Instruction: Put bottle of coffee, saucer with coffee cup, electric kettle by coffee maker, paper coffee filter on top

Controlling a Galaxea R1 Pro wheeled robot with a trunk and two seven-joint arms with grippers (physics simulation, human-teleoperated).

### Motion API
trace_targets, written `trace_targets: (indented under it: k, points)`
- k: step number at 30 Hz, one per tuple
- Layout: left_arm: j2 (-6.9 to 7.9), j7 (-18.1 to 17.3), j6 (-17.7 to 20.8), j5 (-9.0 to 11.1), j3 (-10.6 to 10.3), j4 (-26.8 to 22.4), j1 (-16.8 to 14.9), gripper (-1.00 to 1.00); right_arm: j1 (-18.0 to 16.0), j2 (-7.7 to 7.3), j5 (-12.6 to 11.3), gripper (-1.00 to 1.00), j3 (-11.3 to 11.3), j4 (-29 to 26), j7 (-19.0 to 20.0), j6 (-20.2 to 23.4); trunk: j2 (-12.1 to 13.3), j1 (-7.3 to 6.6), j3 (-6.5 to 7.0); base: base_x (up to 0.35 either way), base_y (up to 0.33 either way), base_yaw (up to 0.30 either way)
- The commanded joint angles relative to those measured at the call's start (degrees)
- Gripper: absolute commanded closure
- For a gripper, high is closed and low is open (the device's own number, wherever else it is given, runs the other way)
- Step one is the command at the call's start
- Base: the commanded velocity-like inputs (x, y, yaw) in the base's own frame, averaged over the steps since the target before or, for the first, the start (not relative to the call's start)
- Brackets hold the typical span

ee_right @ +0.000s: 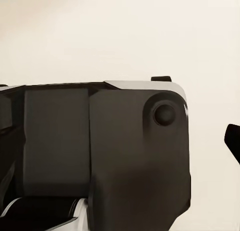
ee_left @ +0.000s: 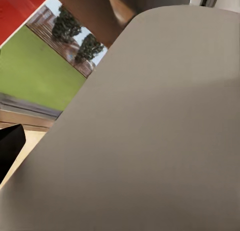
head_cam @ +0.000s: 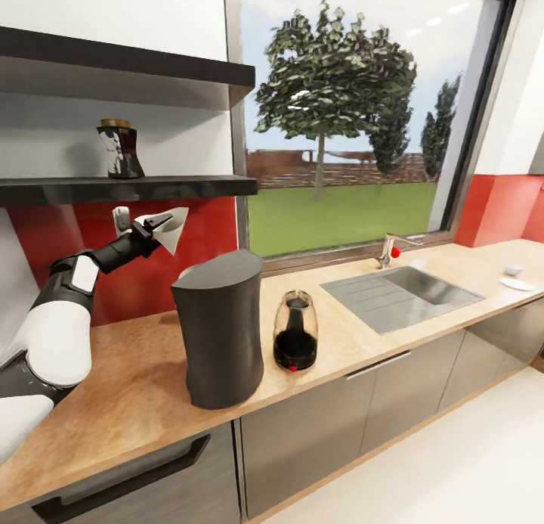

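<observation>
My left gripper (head_cam: 159, 222) is raised in front of the red backsplash, shut on the paper coffee filter (head_cam: 174, 229), a white cone held above and left of the coffee maker (head_cam: 219, 327). In the left wrist view the filter (ee_left: 150, 131) is a broad pale sheet close to the camera. The coffee maker stands on the countertop (head_cam: 136, 373) with the electric kettle (head_cam: 295, 331) just to its right. The bottle of coffee (head_cam: 119, 149) stands on the kitchen shelf (head_cam: 151, 187). Far right on the counter lies the saucer (head_cam: 516, 283), with the coffee cup (head_cam: 513, 269) just behind it.
A steel sink (head_cam: 400, 286) with a tap (head_cam: 389, 250) is set in the counter under the window. An upper black shelf (head_cam: 128, 66) hangs over the lower one. The right wrist view shows a dark part of the robot's body (ee_right: 100, 151) against a pale surface.
</observation>
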Motion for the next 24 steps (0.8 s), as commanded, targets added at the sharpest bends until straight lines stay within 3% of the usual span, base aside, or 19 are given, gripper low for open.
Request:
trace_targets:
  k: [1,19,24]
  points:
    - [0.0,-0.05,0.51,0.27,0.13,0.04,-0.02,1.0,-0.02,0.0,-0.36,-1.0,0.06,0.06,0.06,-0.22,-0.05,0.04,-0.02,0.238,0.159,0.0]
    - [0.06,-0.05,0.47,0.31,0.12,0.05,-0.02,1.0,-0.02,0.0,-0.36,-1.0,-0.01,-0.08,0.06,-0.3,-0.05,0.04,-0.02,0.033,0.087,-0.055]
    - [0.3,-0.09,0.63,0.4,0.21,0.06,1.62,1.0,-0.16,0.07,-0.31,-1.0,-0.06,-0.8,-0.06,-0.4,-0.05,0.04,-0.02,0.0,0.0,0.0]
